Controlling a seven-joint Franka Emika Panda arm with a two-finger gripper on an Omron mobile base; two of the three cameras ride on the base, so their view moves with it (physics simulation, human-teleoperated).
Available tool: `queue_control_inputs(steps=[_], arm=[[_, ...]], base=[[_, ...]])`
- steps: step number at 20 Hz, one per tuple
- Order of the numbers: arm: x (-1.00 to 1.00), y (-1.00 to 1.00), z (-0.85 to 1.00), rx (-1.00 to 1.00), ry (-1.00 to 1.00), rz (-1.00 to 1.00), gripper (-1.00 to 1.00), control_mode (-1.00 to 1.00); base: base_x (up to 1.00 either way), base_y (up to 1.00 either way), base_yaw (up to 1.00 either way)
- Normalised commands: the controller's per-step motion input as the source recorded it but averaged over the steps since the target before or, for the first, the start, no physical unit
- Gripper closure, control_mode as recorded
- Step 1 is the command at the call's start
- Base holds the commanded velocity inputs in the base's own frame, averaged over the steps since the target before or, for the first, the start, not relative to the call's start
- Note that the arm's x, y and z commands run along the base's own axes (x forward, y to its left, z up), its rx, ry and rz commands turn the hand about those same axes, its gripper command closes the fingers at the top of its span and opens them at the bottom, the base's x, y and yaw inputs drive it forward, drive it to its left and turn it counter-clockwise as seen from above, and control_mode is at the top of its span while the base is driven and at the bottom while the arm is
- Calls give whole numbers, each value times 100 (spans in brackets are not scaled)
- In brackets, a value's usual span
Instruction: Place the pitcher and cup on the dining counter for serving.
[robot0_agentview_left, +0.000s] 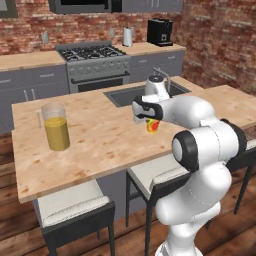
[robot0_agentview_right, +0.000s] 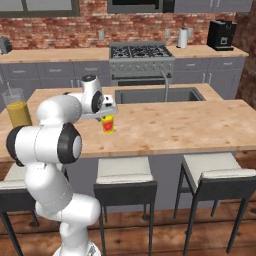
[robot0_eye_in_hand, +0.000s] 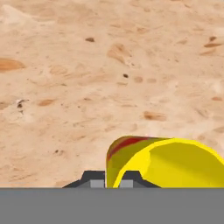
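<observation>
The pincer (robot0_eye_in_hand: 112, 178) points down over the light wood-grain desk (robot0_agentview_left: 100, 145), its two dark tips drawn narrow on the rim of the yellow cup (robot0_agentview_right: 107, 124). In the hand view, one tip sits outside the cup wall and the other just inside it. The cup, with red-orange markings, stands at the centre of the left base view, directly beneath the white hand; the arm covers its upper part there. In the right base view it appears left of centre, its base on or just above the desk; contact cannot be confirmed.

The pitcher (robot0_agentview_left: 55, 126), clear glass with amber liquid, stands upright at the left of the left base view, on the same desk and well apart from the cup. The surface between the two is bare wood.

Behind the cup, toward the upper centre, a grey sink (robot0_agentview_right: 160, 95) with a faucet (robot0_agentview_right: 165, 80) is set into the desk. Stools (robot0_agentview_right: 125, 177) line the near edge below. Against the brick wall stand a stove (robot0_agentview_left: 92, 62), a paper towel roll (robot0_agentview_left: 128, 36) and a black coffee machine (robot0_agentview_left: 160, 31).
</observation>
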Motion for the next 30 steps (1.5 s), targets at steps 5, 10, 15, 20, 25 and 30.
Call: queue_control_inputs(steps=[5,10,15,20,25,30], arm=[[1,0,4,0,0,0,-100,-100],[-5,0,31,0,0,-1,-100,-100],[-55,0,67,0,-9,-2,-100,-100],[-92,0,81,0,-21,-1,-100,-100],[-100,-2,50,0,-28,-3,-100,-100],[-100,-8,10,0,-31,-2,-100,-100]], base=[[0,0,0],[0,0,0],[0,0,0],[0,0,0],[0,0,0],[0,0,0]])
